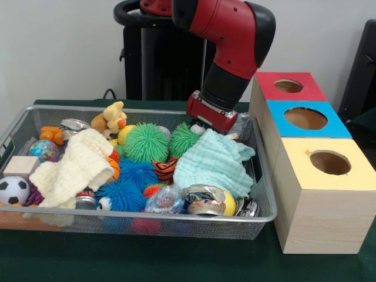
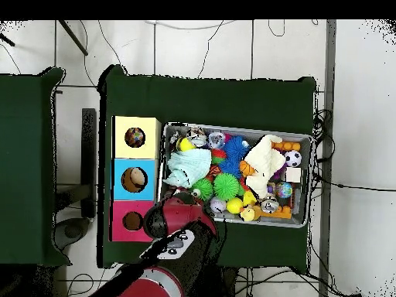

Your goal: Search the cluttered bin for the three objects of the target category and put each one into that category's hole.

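Yellow-topped box [image 1: 325, 200], round hole [image 1: 330, 163]; silver mesh bin [image 1: 176, 222] toy-crammed.

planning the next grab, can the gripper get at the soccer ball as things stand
Probably yes: the soccer ball lies uncovered in the bin's corner, opposite the gripper, which is down by the mint cloth.
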Robot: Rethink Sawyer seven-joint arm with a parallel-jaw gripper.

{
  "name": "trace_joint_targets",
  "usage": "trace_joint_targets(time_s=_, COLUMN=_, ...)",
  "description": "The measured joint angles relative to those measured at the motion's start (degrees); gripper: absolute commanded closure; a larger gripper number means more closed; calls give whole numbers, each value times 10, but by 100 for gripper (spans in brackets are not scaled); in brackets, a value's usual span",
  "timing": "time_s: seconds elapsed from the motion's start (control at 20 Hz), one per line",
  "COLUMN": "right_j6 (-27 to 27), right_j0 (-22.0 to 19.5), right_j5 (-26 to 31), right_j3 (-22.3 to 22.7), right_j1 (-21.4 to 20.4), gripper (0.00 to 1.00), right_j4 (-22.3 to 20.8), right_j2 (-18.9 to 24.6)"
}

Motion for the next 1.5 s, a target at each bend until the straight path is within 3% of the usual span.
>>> trace_joint_targets(time_s=0.3, right_j6=0, right_j0=25, right_j5=0, right_j3=0, right_j1=1, gripper=0, right_j4=0, right_j2=-19)
trace_joint_targets(time_s=0.35, right_j6=0, right_j0=37, right_j5=0, right_j3=0, right_j1=1, gripper=100, right_j4=0, right_j2=-29)
trace_joint_targets(time_s=1.25, right_j6=0, right_j0=21, right_j5=2, right_j3=-4, right_j1=-32, gripper=100, right_j4=-2, right_j2=-37)
trace_joint_targets(time_s=1.5, right_j6=0, right_j0=9, right_j5=46, right_j3=-24, right_j1=-62, gripper=100, right_j4=-4, right_j2=-37)
